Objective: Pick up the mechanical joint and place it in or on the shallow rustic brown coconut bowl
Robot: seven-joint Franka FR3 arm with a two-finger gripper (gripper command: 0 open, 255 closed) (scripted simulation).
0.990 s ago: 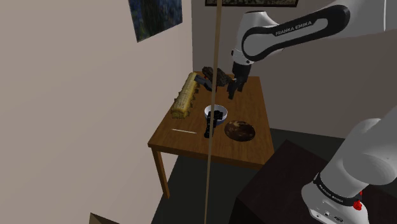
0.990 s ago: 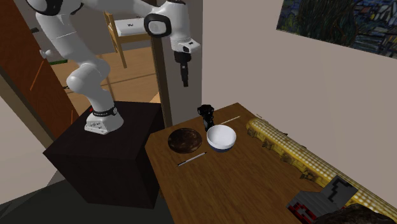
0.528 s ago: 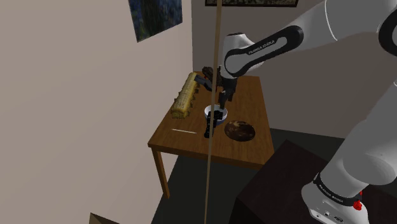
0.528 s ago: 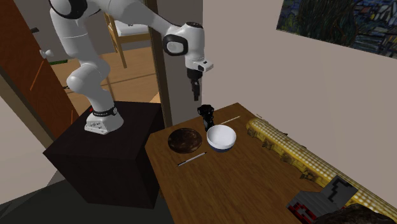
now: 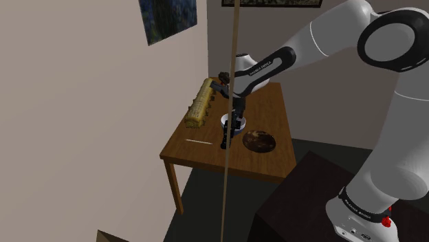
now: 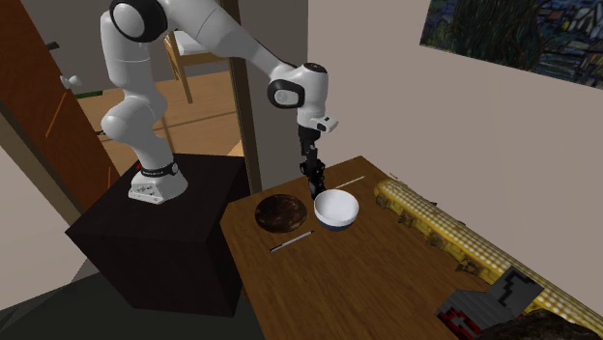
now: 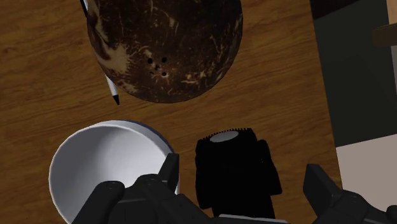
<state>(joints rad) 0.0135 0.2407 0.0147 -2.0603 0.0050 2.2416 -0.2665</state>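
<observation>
Black two-finger gripper (image 7: 243, 170) gapes wide, one finger on either side of the single blocky black mechanical joint (image 7: 235, 172) with a ribbed round cap, and neither finger touches it. Just beside the joint sit one smooth white round bowl (image 7: 105, 168), one shallow mottled brown coconut bowl (image 7: 165, 44) and one thin stick (image 7: 108, 81). All rest on the grained wooden table (image 7: 273, 76), near the second exterior view's centre.

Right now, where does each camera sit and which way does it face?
Shoulder view: beside and behind the stand, looking down over the table; stand and arm show.
Second exterior view: over the table's side away from the stand, facing back toward it; whole arm shows.
Wrist view: on the hand, looking down at the mechanical joint between the fingers of the open pincer.
All share the coconut bowl.
</observation>
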